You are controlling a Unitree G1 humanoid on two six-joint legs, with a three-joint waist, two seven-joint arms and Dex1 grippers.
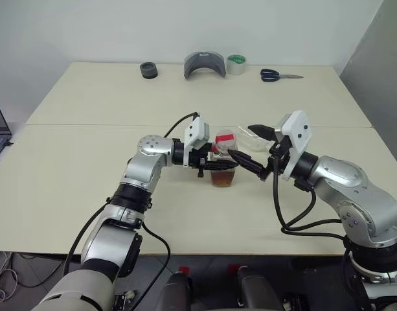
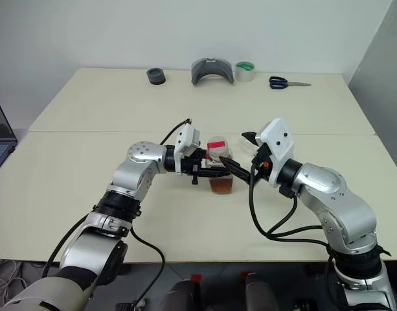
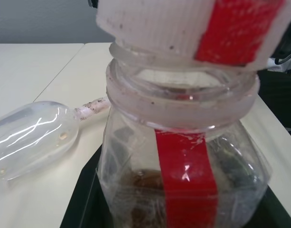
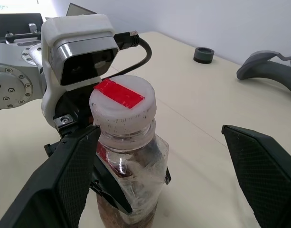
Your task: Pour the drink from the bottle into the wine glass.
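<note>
While bottle (image 1: pixel 223 162) is being held upright at frame centre, clenched in left gripper (image 1: pixel 208 162), capped top is being flanked by spread-wide right gripper (image 4: pixel 159 185); wine glass (image 1: pixel 253 138) is lying toppled just behind.

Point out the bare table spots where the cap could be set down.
Free: the wide stretch between the bottle and the back row of black ring, grey piece, tape and scissors. Crowded: around the bottle, with the lying wine glass and both grippers.
</note>
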